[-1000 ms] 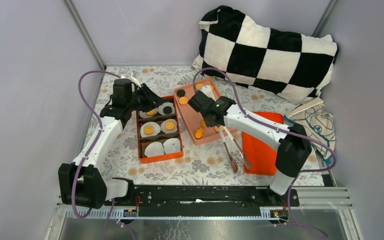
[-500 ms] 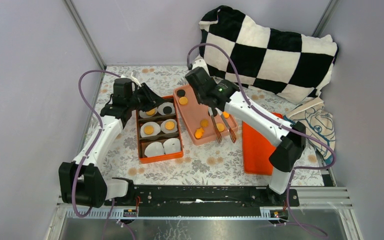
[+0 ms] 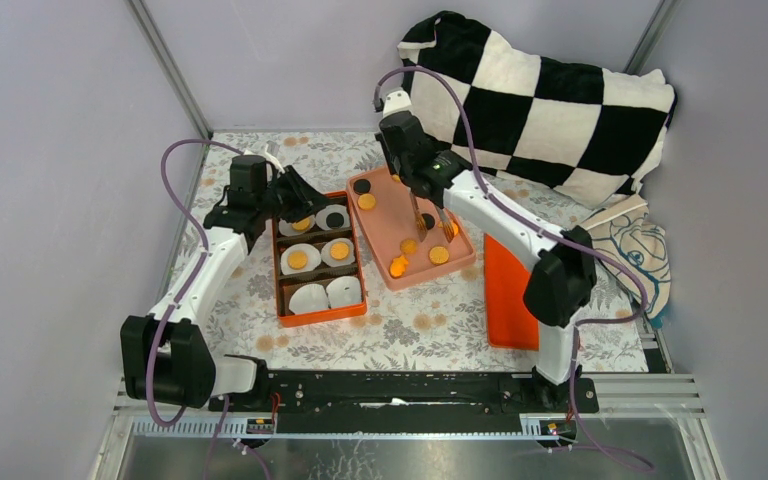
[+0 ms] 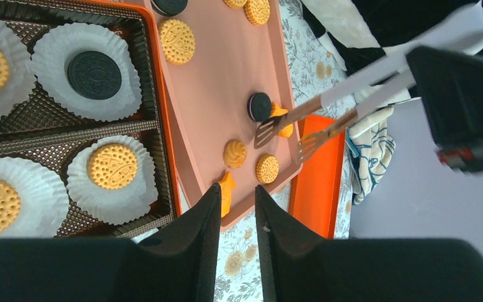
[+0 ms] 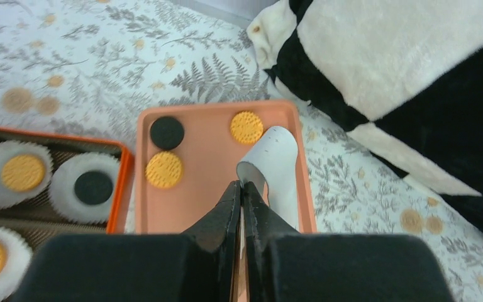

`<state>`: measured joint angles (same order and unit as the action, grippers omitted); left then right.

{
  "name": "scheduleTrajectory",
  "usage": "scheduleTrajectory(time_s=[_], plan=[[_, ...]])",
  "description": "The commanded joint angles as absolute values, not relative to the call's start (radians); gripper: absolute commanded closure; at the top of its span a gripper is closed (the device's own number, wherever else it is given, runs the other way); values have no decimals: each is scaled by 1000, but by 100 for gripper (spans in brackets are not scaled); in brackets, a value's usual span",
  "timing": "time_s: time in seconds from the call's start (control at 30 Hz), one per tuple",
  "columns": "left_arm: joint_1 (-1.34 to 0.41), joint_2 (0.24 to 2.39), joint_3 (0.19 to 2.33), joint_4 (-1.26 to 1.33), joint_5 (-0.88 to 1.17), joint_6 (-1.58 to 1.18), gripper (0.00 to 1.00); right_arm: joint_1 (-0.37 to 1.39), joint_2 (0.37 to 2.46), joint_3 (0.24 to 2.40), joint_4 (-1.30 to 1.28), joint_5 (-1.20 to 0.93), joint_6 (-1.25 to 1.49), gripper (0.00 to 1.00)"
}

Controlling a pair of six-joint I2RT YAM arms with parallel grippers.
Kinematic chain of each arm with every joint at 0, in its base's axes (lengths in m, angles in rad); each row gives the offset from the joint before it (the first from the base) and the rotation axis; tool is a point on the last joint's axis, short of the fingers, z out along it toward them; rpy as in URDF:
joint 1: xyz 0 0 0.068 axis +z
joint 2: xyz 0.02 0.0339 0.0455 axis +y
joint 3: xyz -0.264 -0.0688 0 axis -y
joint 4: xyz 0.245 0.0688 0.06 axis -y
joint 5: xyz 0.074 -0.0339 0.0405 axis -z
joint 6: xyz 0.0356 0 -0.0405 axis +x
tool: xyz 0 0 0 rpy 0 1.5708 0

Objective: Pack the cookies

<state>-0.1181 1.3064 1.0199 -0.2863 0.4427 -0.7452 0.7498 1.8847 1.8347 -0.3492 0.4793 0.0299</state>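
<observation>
The near end of the pink tray [image 5: 195,201] is in plain view; the orange box [image 5: 124,189] is cropped.

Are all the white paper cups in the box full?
No, the two paper cups at the near end of the box sit empty; the other four each hold a cookie.

Bright, even, diffuse light fills every view, with faint soft shadows on the table [image 3: 410,325], and the near black left fingers [image 4: 182,258] and right fingers [image 5: 277,251] look slightly blurred.
</observation>
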Motion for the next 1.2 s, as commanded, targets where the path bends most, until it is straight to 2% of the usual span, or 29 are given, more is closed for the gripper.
scheduleTrajectory(time_s=[0.0, 0.2, 0.33, 0.53, 0.73, 0.87, 1.17], plan=[[-127, 1315, 1057, -268, 423, -727, 69, 720, 1970, 1898, -101, 476, -85, 97], [-127, 1336, 1060, -269, 429, -727, 69, 716, 2051, 1925, 137, 491, -176, 97], [-127, 1340, 1059, -269, 428, -727, 69, 716, 2072, 1979, 157, 446, -180, 97], [-127, 1351, 1063, -268, 430, -726, 69, 716, 2042, 1927, 290, 363, -163, 97], [-127, 1362, 1058, -262, 434, -725, 69, 707, 2127, 1929, 334, 354, -181, 97], [-128, 1365, 1057, -262, 434, -721, 69, 707, 2082, 1752, 416, 314, -124, 97], [-135, 1379, 1057, -252, 437, -727, 69, 709, 1742, 1209, 582, 220, 96, 98]])
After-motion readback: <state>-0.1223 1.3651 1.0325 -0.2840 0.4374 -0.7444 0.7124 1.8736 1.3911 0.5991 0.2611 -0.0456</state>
